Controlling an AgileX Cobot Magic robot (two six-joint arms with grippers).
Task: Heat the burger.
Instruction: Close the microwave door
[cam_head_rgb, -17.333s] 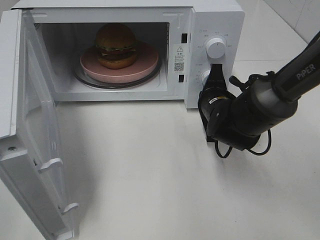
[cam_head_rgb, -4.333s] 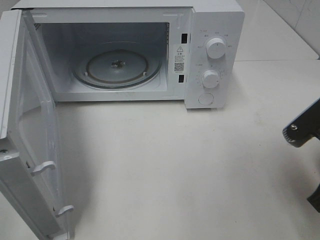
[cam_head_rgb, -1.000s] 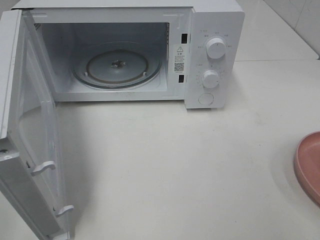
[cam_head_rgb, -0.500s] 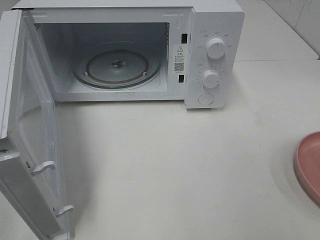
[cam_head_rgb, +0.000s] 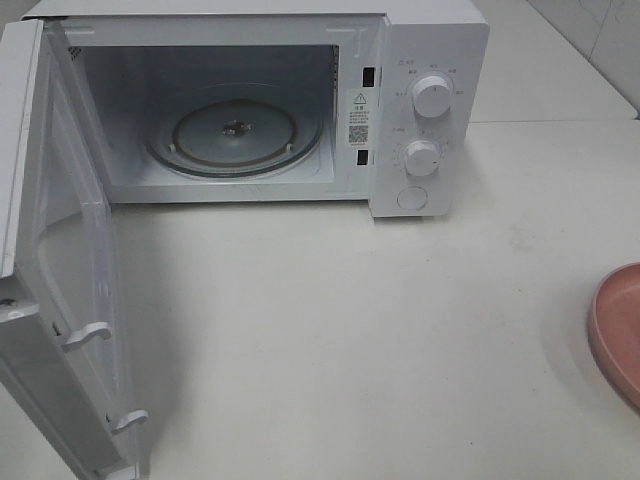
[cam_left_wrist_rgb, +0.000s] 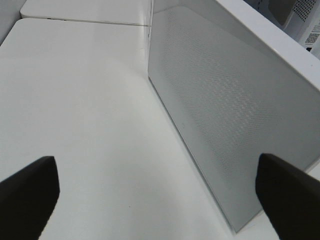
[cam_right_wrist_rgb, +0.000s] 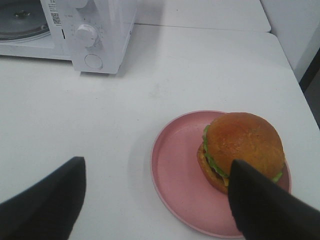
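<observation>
Burger (cam_right_wrist_rgb: 243, 146) on plate (cam_right_wrist_rgb: 175, 170), microwave (cam_head_rgb: 425, 60) nearby.

Microwave (cam_head_rgb: 430, 60) mouth unobstructed, door (cam_head_rgb: 60, 300) wide, bare turntable (cam_head_rgb: 235, 135) inside.

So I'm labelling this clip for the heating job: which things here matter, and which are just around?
Part of the job:
burger
pink plate under it
microwave, door open
glass turntable, bare

Just around:
white table
</observation>
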